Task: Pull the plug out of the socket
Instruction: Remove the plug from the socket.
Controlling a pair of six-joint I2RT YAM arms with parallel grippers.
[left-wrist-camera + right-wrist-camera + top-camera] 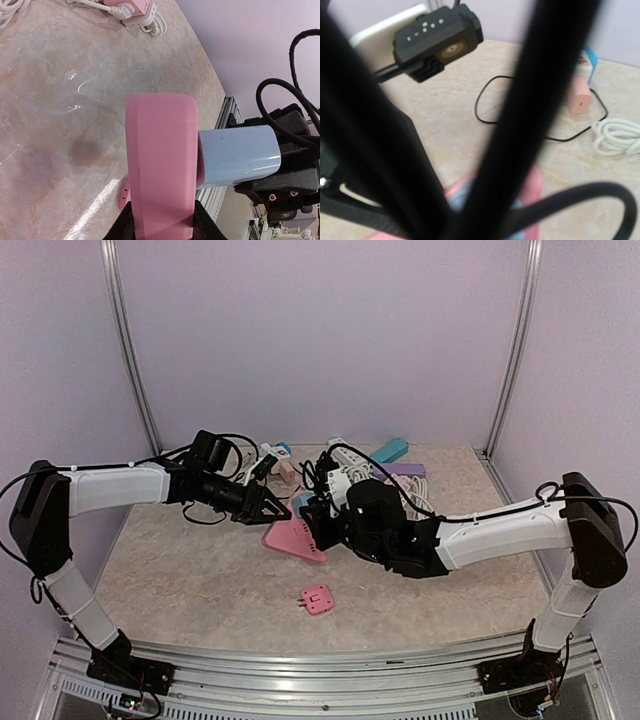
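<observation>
The blue plug (240, 155) sat seated in the pink socket (160, 165), held above the counter (200, 580). The left gripper (281, 509) had its jaws clamped on the socket, and the right gripper (322, 525) had its jaws clamped on the plug. Separation was not yet done.

Arm links (115, 487) white, joints (40, 515) black; left gripper (281, 509), right gripper (319, 528) black; black cables (532, 100).

Pale lilac walls (320, 340) — beige marbled tabletop (200, 590), aluminium rail (300, 655)
</observation>
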